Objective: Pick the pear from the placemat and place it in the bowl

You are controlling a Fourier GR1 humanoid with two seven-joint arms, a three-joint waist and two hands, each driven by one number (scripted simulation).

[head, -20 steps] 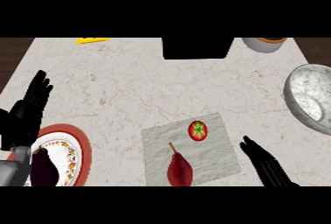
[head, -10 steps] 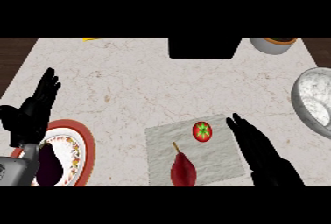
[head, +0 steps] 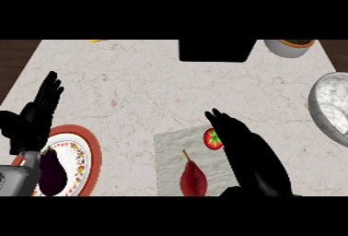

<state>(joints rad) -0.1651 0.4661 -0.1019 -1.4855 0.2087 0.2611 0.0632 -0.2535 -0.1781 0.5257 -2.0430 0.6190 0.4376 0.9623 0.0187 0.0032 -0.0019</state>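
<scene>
Counter: pear [head: 194, 178] on placemat [head: 171, 152], ungrasped; bowl [head: 331, 110] right. Right hand [head: 252, 156] poised beside it, fingers straight; closing required.

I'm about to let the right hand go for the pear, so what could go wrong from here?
1. The tomato lies on the placemat right under the right hand, closer than the pear; the open fingers could knock or grab it instead.
2. The pear lies flat with its thin stem toward the far side of the counter, so it may roll.
3. The bowl sits at the right edge, partly cut off, making placement harder to judge.
</scene>
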